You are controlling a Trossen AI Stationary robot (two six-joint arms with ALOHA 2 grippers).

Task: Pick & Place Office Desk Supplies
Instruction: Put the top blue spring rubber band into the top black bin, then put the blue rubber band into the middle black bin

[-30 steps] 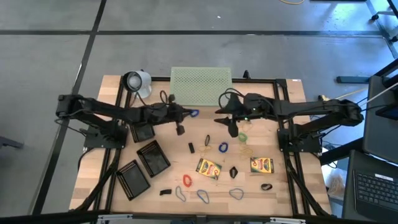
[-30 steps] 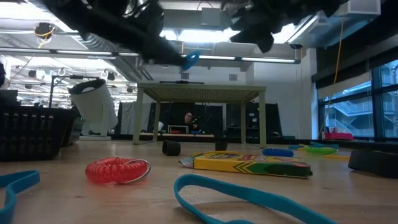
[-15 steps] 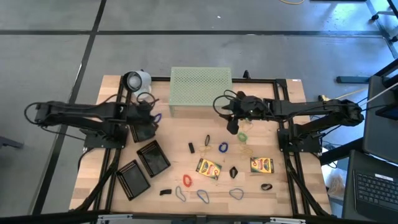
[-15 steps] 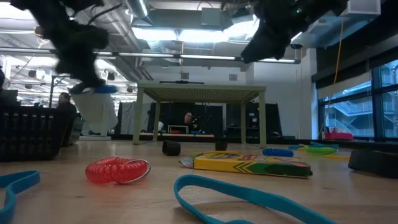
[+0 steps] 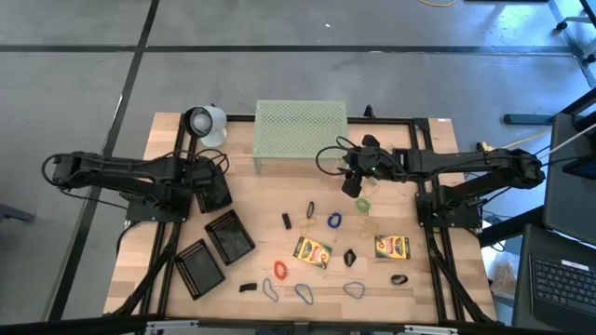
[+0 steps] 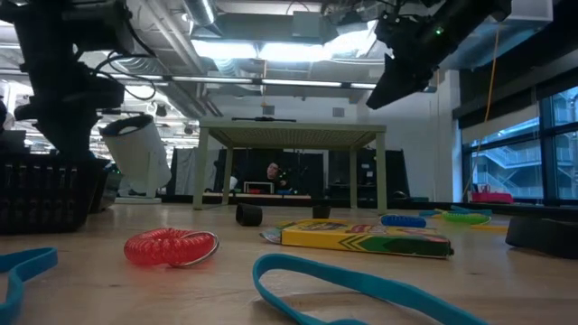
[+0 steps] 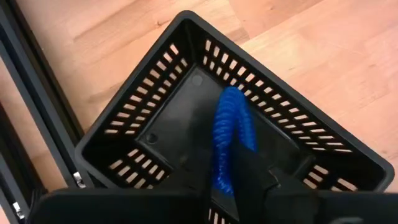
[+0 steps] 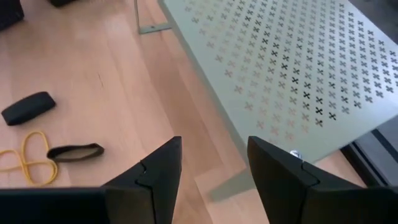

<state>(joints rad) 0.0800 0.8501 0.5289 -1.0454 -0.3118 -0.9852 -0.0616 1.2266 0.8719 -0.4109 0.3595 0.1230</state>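
A blue coiled spiral band [image 7: 229,138] hangs down inside the black plastic mesh tray [image 7: 155,93], right over its floor, and that looks like the drop-off: a loose supply being sorted into a container at the left edge of the wooden desk [image 5: 270,200]. The left claw [image 7: 245,171] reaches into the tray from above, its dark finger right against the coil; whether the jaws pinch it or have just let go cannot be told from here. Keeping low inside the walls makes sense, since a springy coil would bounce out if dropped from height.

From overhead, the left arm is folded back over that same tray [image 5: 213,193] near the white cylindrical cup [image 5: 205,122]. Two more black mesh trays [image 5: 229,236] lie just in front of it, tilted.

The right claw [image 5: 351,183] hovers with its jaws wide and nothing between them, beside the front edge of the pale-green perforated metal stand [image 5: 300,128]. The wrist view confirms it: both fingers [image 8: 158,171] spread, bare wood between, a yellow rubber band [image 8: 28,155] and a dark band [image 8: 74,151] down on the desk. It seems poised to pick next.

Plenty remains: two yellow-green crayon boxes [image 5: 313,251], a red coiled band [image 5: 279,270], blue loops [image 5: 333,221], and small black clips [image 5: 286,221] scattered across the middle and front.
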